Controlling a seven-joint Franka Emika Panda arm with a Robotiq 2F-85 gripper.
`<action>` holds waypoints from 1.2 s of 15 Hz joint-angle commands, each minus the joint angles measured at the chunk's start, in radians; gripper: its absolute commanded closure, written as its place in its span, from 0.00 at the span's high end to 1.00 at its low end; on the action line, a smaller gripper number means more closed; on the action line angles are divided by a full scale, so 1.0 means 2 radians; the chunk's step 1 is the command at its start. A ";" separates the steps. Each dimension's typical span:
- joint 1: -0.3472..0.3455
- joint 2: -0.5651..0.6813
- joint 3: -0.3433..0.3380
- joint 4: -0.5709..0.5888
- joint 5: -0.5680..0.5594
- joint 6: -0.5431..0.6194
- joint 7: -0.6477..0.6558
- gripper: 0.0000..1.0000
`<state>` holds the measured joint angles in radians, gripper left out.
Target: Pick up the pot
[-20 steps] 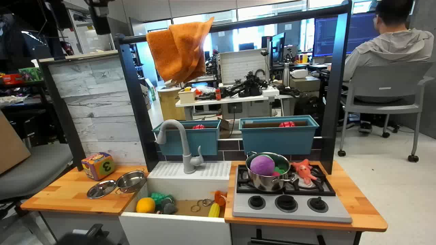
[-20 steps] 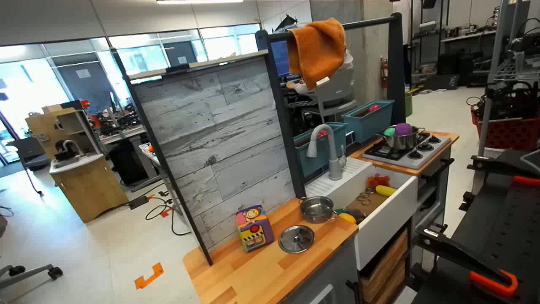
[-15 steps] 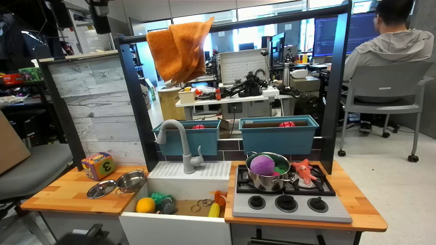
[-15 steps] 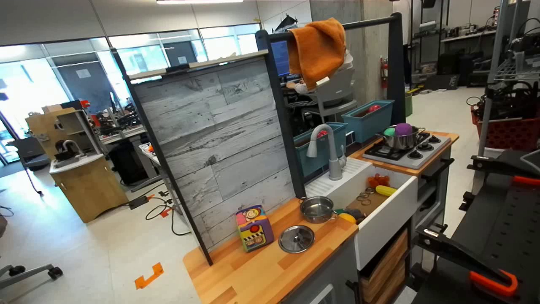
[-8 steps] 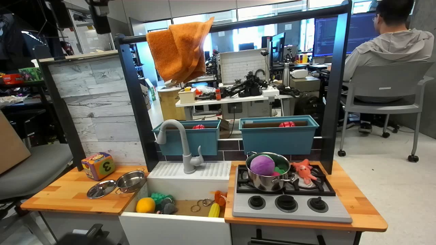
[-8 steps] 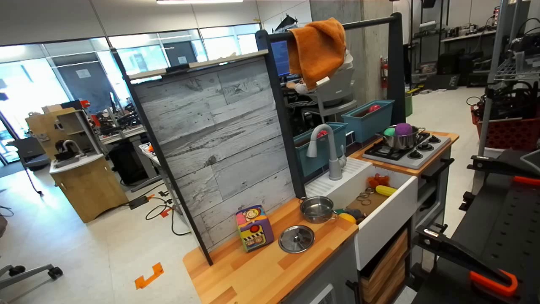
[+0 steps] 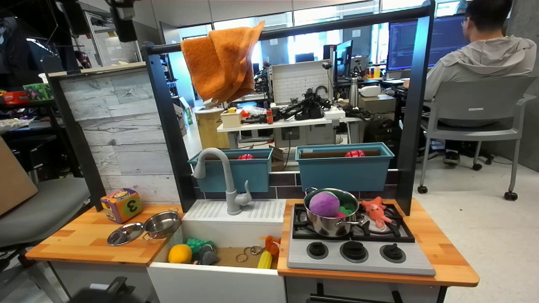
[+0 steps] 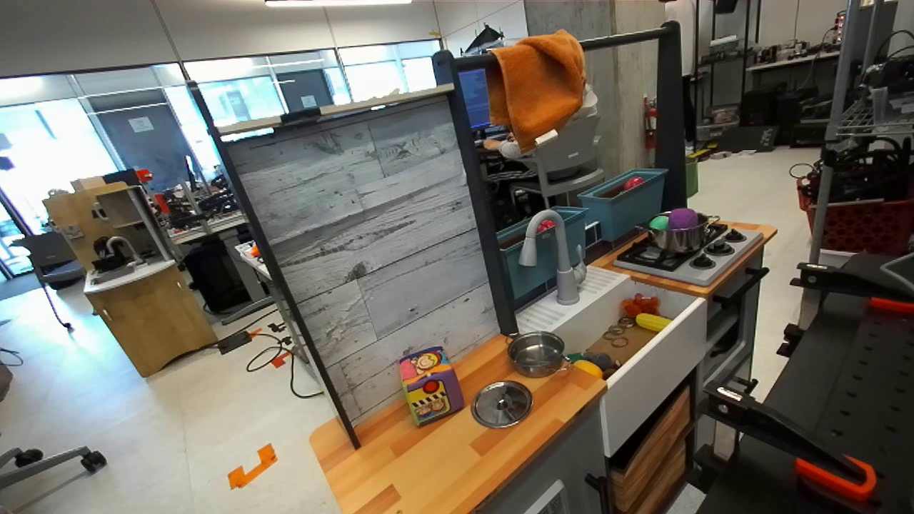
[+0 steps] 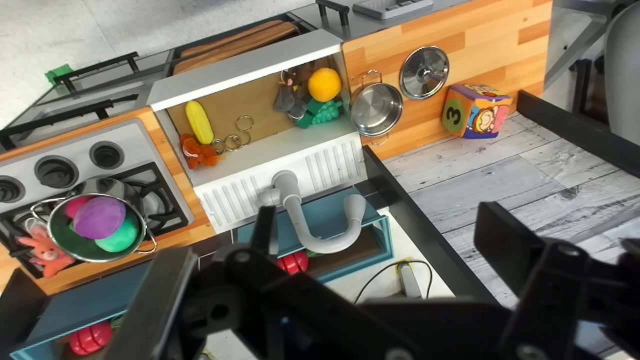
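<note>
The pot is shiny silver with straight sides. It stands upright on the toy stove and holds a purple ball and green and pink toys. It also shows in an exterior view and at the left of the wrist view. My gripper is open and empty, its fingers wide apart, high above the toy kitchen and away from the pot. Part of it shows at the top left of an exterior view. The gripper is out of view in the remaining exterior view.
A shallow silver pan, its lid and a toy cube lie on the wooden counter. A grey faucet, blue planters, dark posts and an orange towel rise around. A pink toy lies beside the pot.
My gripper has stayed still at the top left since the earliest frame. The pot and the other objects have not moved.
</note>
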<state>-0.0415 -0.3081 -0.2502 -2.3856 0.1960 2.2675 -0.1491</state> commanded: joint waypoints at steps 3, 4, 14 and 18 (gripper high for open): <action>-0.012 0.001 0.011 0.001 0.004 -0.002 -0.003 1.00; -0.012 0.001 0.011 0.001 0.004 -0.002 -0.003 1.00; -0.013 0.013 0.011 0.008 0.007 -0.001 -0.005 1.00; -0.017 0.067 0.005 0.043 0.011 -0.020 -0.005 1.00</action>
<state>-0.0532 -0.2747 -0.2449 -2.3745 0.1960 2.2624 -0.1490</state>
